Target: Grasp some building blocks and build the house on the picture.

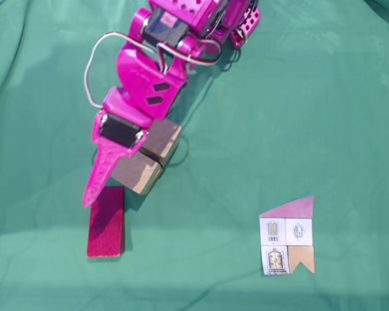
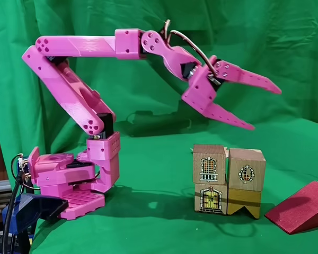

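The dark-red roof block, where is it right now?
The dark-red roof block lies on the green cloth, right of the stacked wooden blocks in a fixed view, apart from them.

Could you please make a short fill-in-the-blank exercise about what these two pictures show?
1. In a fixed view the wooden blocks form a stack of ____ cubes, two on two.
2. The dark-red wedge lies on the ____ cloth, not yet on the stack.
3. The gripper hangs above the stack with its fingers ____.
4. The printed card shows a house with a ____ roof.

Missing words: four; green; open; mauve
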